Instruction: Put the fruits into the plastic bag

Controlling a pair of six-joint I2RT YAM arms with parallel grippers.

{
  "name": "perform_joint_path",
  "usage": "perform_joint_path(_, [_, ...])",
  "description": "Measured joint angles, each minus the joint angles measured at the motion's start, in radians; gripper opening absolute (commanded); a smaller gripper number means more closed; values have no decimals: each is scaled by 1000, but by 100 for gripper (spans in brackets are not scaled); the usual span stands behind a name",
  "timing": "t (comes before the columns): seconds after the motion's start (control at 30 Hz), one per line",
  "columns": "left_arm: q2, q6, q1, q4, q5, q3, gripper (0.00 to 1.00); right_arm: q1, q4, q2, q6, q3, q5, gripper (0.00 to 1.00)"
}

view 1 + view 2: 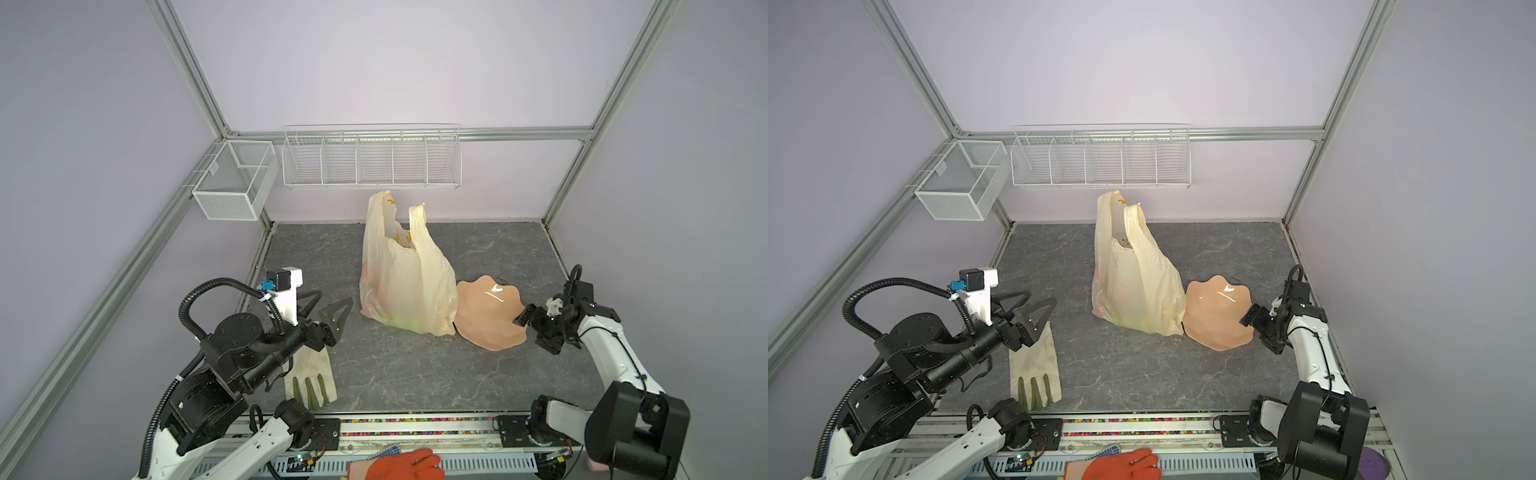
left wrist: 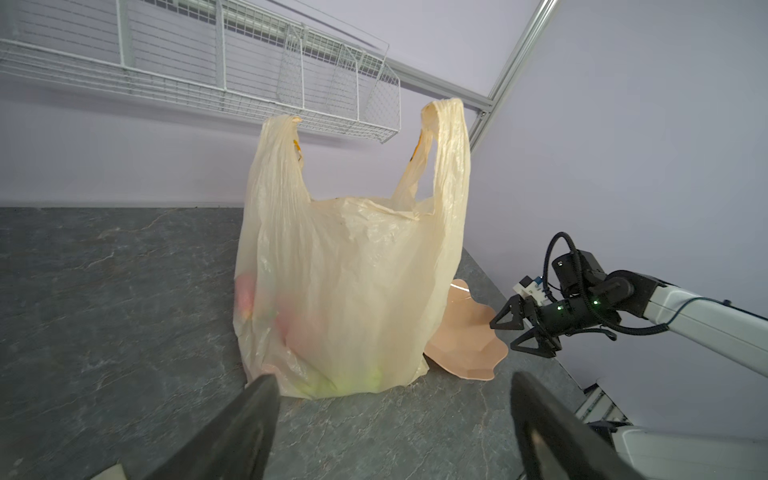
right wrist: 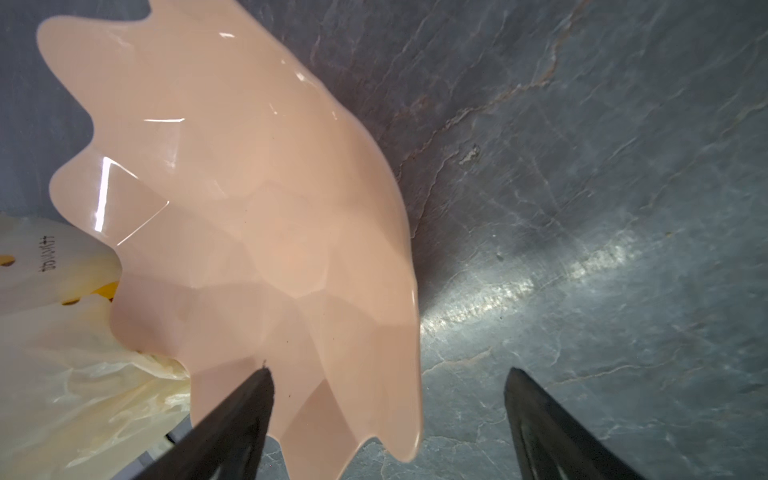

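Observation:
The cream-yellow plastic bag [image 1: 405, 282] [image 1: 1133, 282] [image 2: 353, 270] stands upright mid-table, both loop handles up. Fruits [image 2: 291, 328] show only as blurred pink, red and green patches through its lower wall [image 1: 399, 320]. My left gripper [image 1: 332, 301] [image 1: 1042, 296] [image 2: 392, 378] is open and holds nothing, hovering left of the bag and pointing at it. My right gripper [image 1: 530, 332] [image 1: 1257, 332] [image 3: 388, 372] is open at the right rim of the peach wavy plate [image 1: 486, 316] [image 3: 249, 208]. One finger is over the plate, the other over the table.
The plate [image 1: 1217, 316] [image 2: 465, 345] has nothing on it and touches the bag's right side. A cream glove with green fingertips [image 1: 309, 374] [image 1: 1034, 365] lies under my left arm. Wire baskets [image 1: 372, 160] hang on the back wall. An orange glove [image 1: 399, 463] lies at the front rail.

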Motion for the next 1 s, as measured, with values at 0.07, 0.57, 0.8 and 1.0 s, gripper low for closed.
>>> perform_joint_path(0.07, [-7,-3,0,-37,-23,0,86,0,41,2,11,-24,-14,62])
perform_joint_path(0.57, [-68,-6,0,-106,-91,-18,86,48,227,38,92,-113,-88,18])
perform_joint_path(0.8, [-71,-6,0,-110,-92,-28,85,166,321,87,160,-113,-113,15])
perform_joint_path(1.0, [-73,-6,0,-111,-100,-31,85,241,360,124,206,-99,-133,22])
